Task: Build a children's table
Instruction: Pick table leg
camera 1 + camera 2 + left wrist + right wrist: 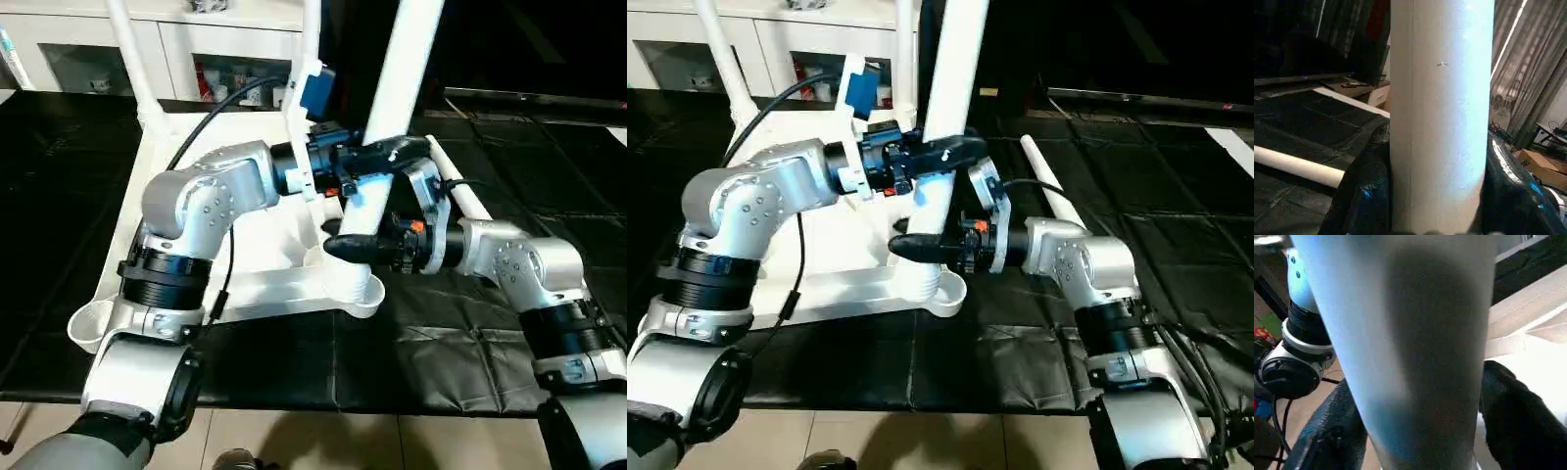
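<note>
Both the left gripper (377, 155) and right gripper (355, 247) clamp 1 table leg (397, 88): rigid, smooth, probably slippery, best held low near the corner socket (358, 290).

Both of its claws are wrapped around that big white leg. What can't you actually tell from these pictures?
- Whether the leg is fully seated in the corner socket: in the head views the joint shows, but not how deep the leg sits.
- The leg's top end: cut off by the upper edge in every view.
- How tightly the left gripper squeezes: in its wrist view the leg hides the contact.
- The loose leg's near end: behind the right arm.
</note>
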Available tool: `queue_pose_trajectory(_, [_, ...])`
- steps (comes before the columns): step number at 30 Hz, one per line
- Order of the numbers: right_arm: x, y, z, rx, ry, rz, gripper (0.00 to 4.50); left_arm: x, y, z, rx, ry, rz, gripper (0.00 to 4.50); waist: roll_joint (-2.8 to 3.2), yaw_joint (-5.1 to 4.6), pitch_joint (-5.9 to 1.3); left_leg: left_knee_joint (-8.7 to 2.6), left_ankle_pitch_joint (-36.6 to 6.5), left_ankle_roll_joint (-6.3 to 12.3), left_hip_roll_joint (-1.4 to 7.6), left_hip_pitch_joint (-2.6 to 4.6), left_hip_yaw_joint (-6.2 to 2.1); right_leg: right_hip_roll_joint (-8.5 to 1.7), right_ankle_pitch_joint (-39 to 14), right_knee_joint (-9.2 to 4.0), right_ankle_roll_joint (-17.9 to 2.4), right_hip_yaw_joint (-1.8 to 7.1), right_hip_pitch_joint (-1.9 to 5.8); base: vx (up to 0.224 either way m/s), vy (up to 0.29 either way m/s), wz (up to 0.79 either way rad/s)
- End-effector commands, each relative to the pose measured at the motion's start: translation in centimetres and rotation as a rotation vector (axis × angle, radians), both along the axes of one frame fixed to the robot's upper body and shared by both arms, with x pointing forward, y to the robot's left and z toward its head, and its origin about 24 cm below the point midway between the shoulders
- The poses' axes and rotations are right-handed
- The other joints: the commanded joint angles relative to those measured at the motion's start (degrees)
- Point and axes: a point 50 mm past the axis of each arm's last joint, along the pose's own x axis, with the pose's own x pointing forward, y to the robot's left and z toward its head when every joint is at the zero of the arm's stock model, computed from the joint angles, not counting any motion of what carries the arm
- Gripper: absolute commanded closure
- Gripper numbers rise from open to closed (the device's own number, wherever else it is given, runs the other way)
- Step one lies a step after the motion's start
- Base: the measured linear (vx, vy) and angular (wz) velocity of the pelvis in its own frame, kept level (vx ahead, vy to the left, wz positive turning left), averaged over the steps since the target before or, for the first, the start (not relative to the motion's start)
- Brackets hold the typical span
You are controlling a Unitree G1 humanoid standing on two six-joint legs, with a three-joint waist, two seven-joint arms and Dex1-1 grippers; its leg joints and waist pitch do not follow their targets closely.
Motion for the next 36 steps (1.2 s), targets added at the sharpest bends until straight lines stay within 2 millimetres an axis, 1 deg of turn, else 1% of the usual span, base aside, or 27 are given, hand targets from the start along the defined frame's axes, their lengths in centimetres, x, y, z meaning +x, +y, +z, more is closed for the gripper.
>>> queue_pose_trajectory(1, [0.3, -0.4, 0.4, 0.002, -0.017, -0.025, 1.02, -0.4, -0.5, 0.8, 0.000, -0.032, -0.035, 2.66, -0.47, 0.07, -5.05, -3.18, -4.8, 1.46, 1.25, 0.68, -0.02, -3.60, -7.9, -3.33, -11.6, 2.34, 4.13, 0.000, 0.000, 0.00])
queue_pose_trajectory(4, [0.2, -0.4, 0.3, -0.008, -0.010, -0.011, 1.02, -0.4, -0.4, 0.9, 0.001, -0.034, -0.036, 2.66, -0.42, 0.09, -5.08, -3.17, -4.5, 1.52, 1.27, 0.67, -0.05, -3.58, -7.4, -3.25, -11.8, 2.32, 4.13, 0.000, 0.000, 0.00])
queue_pose_trajectory(6, [0.2, -0.4, 0.1, -0.022, -0.010, -0.009, 1.35, -0.4, -0.4, 0.9, 0.002, -0.035, -0.035, 2.66, -0.48, 0.05, -5.05, -3.15, -4.6, 1.47, 1.23, 0.62, -0.03, -3.57, -7.4, -3.26, -11.7, 2.33, 4.16, 0.000, 0.000, 0.00])
queue_pose_trajectory(7, [0.2, -0.4, 0.0, -0.028, -0.009, -0.009, 1.35, -0.4, -0.4, 0.9, 0.004, -0.036, -0.034, 2.66, -0.57, 0.07, -5.04, -3.17, -4.8, 1.50, 1.23, 0.64, -0.02, -3.58, -7.7, -3.30, -11.7, 2.33, 4.15, 0.000, 0.000, 0.00])
queue_pose_trajectory(8, [0.2, -0.4, -0.1, -0.030, -0.009, -0.009, 1.38, -0.4, -0.4, 0.9, 0.005, -0.037, -0.033, 2.66, -0.53, 0.06, -5.04, -3.17, -4.8, 1.47, 1.25, 0.63, -0.04, -3.59, -7.8, -3.27, -11.7, 2.32, 4.16, 0.000, 0.000, 0.00])
queue_pose_trajectory(10, [0.1, -0.4, -0.2, -0.038, -0.010, -0.010, 1.65, -0.4, -0.4, 0.9, 0.006, -0.037, -0.033, 2.66, -0.50, 0.05, -4.99, -3.17, -5.1, 1.42, 1.23, 0.62, -0.03, -3.59, -8.5, -3.37, -11.4, 2.32, 4.11, 0.000, 0.000, 0.00])
queue_pose_trajectory(12, [0.1, -0.5, -0.3, -0.046, -0.010, -0.011, 1.78, -0.3, -0.4, 0.9, 0.005, -0.038, -0.033, 2.66, -0.47, 0.06, -4.98, -3.17, -5.5, 1.27, 1.26, 0.65, -0.06, -3.61, -9.3, -3.44, -11.2, 2.33, 4.07, 0.000, 0.000, 0.00])
queue_pose_trajectory(17, [0.1, -0.5, -0.5, -0.064, -0.011, -0.016, 1.78, -0.4, -0.4, 0.9, 0.003, -0.040, -0.037, 2.66, -0.42, 0.03, -4.89, -3.20, -6.5, 0.78, 1.26, 0.66, -0.10, -3.63, -11.2, -3.63, -10.6, 2.34, 3.99, 0.000, 0.000, 0.00])
queue_pose_trajectory(19, [0.1, -0.4, -0.5, -0.064, -0.010, -0.015, 1.78, -0.4, -0.4, 0.9, 0.004, -0.040, -0.037, 2.66, -0.52, 0.05, -4.87, -3.22, -6.7, 0.67, 1.24, 0.64, -0.11, -3.64, -11.8, -3.67, -10.3, 2.34, 4.01, 0.000, 0.000, 0.00])
queue_pose_trajectory(25, [0.2, -0.4, -0.7, -0.087, -0.010, -0.021, 1.78, -0.4, -0.5, 1.0, 0.005, -0.042, -0.039, 2.66, -0.45, 0.00, -4.90, -3.19, -6.3, 0.75, 1.26, 0.64, -0.15, -3.60, -11.0, -3.55, -10.4, 2.33, 3.93, 0.000, 0.000, 0.00])
queue_pose_trajectory(26, [0.2, -0.4, -0.7, -0.082, -0.003, -0.015, 1.50, -0.4, -0.5, 1.0, 0.004, -0.042, -0.039, 2.66, -0.47, 0.01, -4.93, -3.15, -6.3, 0.80, 1.24, 0.61, -0.13, -3.60, -10.8, -3.52, -10.5, 2.35, 3.98, 0.000, 0.000, 0.00])
queue_pose_trajectory(28, [0.2, -0.4, -0.7, -0.078, 0.001, -0.012, 1.50, -0.4, -0.5, 1.1, 0.003, -0.043, -0.040, 2.66, -0.43, 0.02, -4.91, -3.15, -6.4, 0.85, 1.24, 0.63, -0.12, -3.60, -10.8, -3.54, -10.7, 2.34, 3.94, 0.000, 0.000, 0.00])
queue_pose_trajectory(30, [0.2, -0.4, -0.7, -0.082, -0.004, -0.015, 1.25, -0.4, -0.5, 1.1, 0.003, -0.044, -0.041, 2.66, -0.47, 0.04, -4.92, -3.15, -6.4, 0.83, 1.23, 0.61, -0.12, -3.62, -10.8, -3.53, -10.7, 2.35, 3.99, 0.000, 0.000, 0.00])
queue_pose_trajectory(31, [0.2, -0.4, -0.8, -0.088, -0.010, -0.021, 1.25, -0.4, -0.5, 1.1, 0.002, -0.044, -0.041, 2.66, -0.48, 0.04, -4.90, -3.14, -6.4, 0.81, 1.23, 0.58, -0.13, -3.61, -11.0, -3.54, -10.6, 2.34, 3.98, 0.000, 0.000, 0.00])
queue_pose_trajectory(32, [0.3, -0.3, -0.8, -0.090, -0.011, -0.023, 1.07, -0.4, -0.5, 1.1, 0.002, -0.044, -0.041, 2.66, -0.46, 0.03, -4.90, -3.15, -6.4, 0.71, 1.21, 0.61, -0.13, -3.59, -11.2, -3.57, -10.4, 2.34, 3.95, 0.000, 0.000, 0.00])
queue_pose_trajectory(33, [0.3, -0.3, -0.8, -0.090, -0.013, -0.025, 1.06, -0.5, -0.5, 1.1, 0.002, -0.044, -0.042, 2.66, -0.44, 0.04, -4.91, -3.16, -6.4, 0.69, 1.24, 0.63, -0.15, -3.63, -11.1, -3.54, -10.5, 2.35, 3.96, 0.000, 0.000, 0.00])
queue_pose_trajectory(34, [0.3, -0.3, -0.8, -0.083, -0.010, -0.028, 1.46, -0.5, -0.5, 1.1, 0.002, -0.044, -0.043, 2.66, -0.40, 0.03, -4.93, -3.16, -6.3, 0.68, 1.26, 0.63, -0.16, -3.63, -11.0, -3.53, -10.5, 2.35, 3.94, 0.000, 0.000, 0.00])
queue_pose_trajectory(36, [0.4, -0.4, -0.6, -0.070, -0.007, -0.028, 1.50, -0.5, -0.6, 1.1, 0.002, -0.044, -0.046, 2.66, -0.43, 0.00, -4.92, -3.15, -6.4, 0.77, 1.24, 0.61, -0.14, -3.59, -10.8, -3.51, -10.7, 2.34, 3.95, 0.000, 0.000, 0.00])
